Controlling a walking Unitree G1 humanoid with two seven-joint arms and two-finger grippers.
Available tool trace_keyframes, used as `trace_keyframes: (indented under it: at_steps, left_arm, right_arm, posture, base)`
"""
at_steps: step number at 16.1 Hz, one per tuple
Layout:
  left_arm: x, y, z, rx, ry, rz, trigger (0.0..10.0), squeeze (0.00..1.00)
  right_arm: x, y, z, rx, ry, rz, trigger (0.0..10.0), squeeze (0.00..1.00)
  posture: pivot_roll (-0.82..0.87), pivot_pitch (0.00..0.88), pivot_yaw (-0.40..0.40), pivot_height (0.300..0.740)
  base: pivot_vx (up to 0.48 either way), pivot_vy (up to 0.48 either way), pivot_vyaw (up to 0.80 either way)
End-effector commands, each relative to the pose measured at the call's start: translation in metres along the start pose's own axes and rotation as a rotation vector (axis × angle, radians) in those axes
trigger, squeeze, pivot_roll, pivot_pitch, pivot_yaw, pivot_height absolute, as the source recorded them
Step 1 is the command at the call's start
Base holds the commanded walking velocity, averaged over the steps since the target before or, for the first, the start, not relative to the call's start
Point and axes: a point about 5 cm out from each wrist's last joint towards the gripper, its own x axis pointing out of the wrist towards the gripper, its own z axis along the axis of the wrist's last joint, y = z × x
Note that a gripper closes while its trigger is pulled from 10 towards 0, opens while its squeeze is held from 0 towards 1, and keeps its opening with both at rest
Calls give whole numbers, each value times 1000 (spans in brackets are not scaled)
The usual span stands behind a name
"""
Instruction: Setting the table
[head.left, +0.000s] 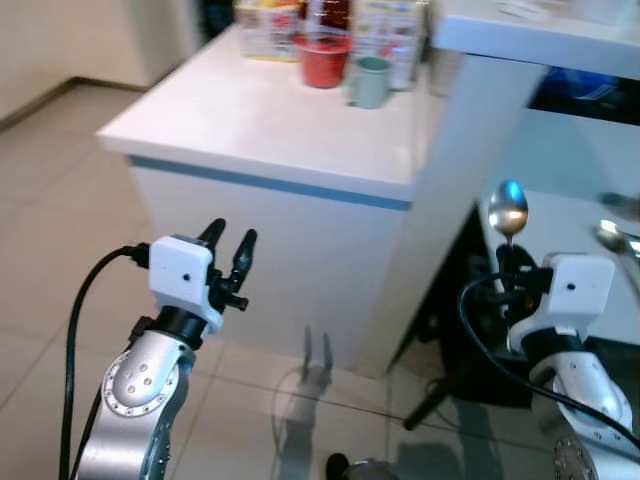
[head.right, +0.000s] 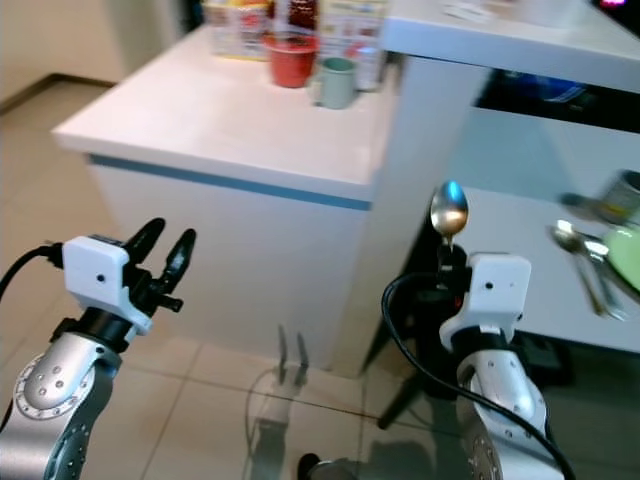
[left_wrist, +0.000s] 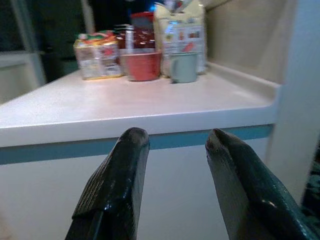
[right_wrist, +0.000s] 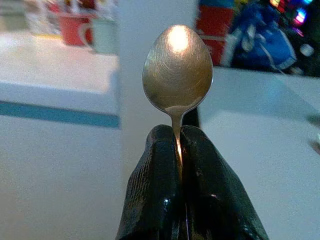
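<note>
Spoon upright, pinched in right gripper jaws short of table edge; left gripper jaws apart, empty

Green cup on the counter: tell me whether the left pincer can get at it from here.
Probably yes, with a forward reach: the left pincer is open and empty, and bare counter lies before the green cup.

- Ahead of our left gripper stands the white counter, its near top bare.
- A red cup, a green mug and boxes crowd its far edge.
- A white pillar separates it from the table on our right.
</note>
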Motion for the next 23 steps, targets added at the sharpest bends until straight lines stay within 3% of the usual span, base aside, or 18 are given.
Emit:
trace_keyframes:
  at_steps: [1,4,10,15,18,23]
  left_arm:
    - [1,-3,1,6,6,-13,10000,0]
    - [9,1,-2,4,15,21,10000,0]
    - [18,3,-3,1,13,26,10000,0]
    - [27,8,-3,29,6,10,10000,0]
    - [33,11,-2,28,-4,13,10000,0]
    - [38,16,-13,-43,17,85,10000,0]
  right_arm:
    - [-1,-2,1,9,10,-16,10000,0]
    - [12,4,-1,10,23,22,10000,0]
    - [18,7,9,21,-19,31,10000,0]
    - [23,0,-1,78,16,-59,10000,0]
    - [24,-4,-3,79,23,-88,10000,0]
    - [35,-1,-5,51,48,-63,10000,0]
  posture:
    - [48,3,-30,740]
    - [48,0,-27,740]
    - [45,0,-19,740]
    - [43,0,1,740]
    - [40,0,5,740]
    - [27,0,14,740]
  base:
    - [0,-382,-800]
    - [0,-449,-198]
    - [0,-450,0]
    - [0,-449,0]
    - [0,-450,-708]
    - [0,-442,-160]
